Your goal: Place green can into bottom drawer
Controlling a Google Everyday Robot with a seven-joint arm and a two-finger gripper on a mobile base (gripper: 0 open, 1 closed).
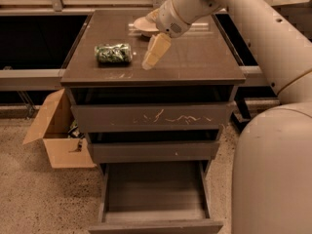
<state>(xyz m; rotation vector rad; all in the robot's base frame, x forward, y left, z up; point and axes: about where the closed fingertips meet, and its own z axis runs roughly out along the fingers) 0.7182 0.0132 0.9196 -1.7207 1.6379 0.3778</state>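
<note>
The green can (113, 53) is seen lying on its side on the cabinet top (200, 57), the gripper (148, 63) poised near it, a pale bowl (142, 24) behind, the bottom drawer (155, 226) pulled open below.

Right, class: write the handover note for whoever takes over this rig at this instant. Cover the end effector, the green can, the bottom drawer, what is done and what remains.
End effector: over the cabinet top, beside the green can, not touching it and holding nothing.
Green can: lying on its side on the cabinet top.
Bottom drawer: pulled open, no can in it.
Done: drawer is open.
Left: grasp the can, lower it into the drawer, release.
</note>
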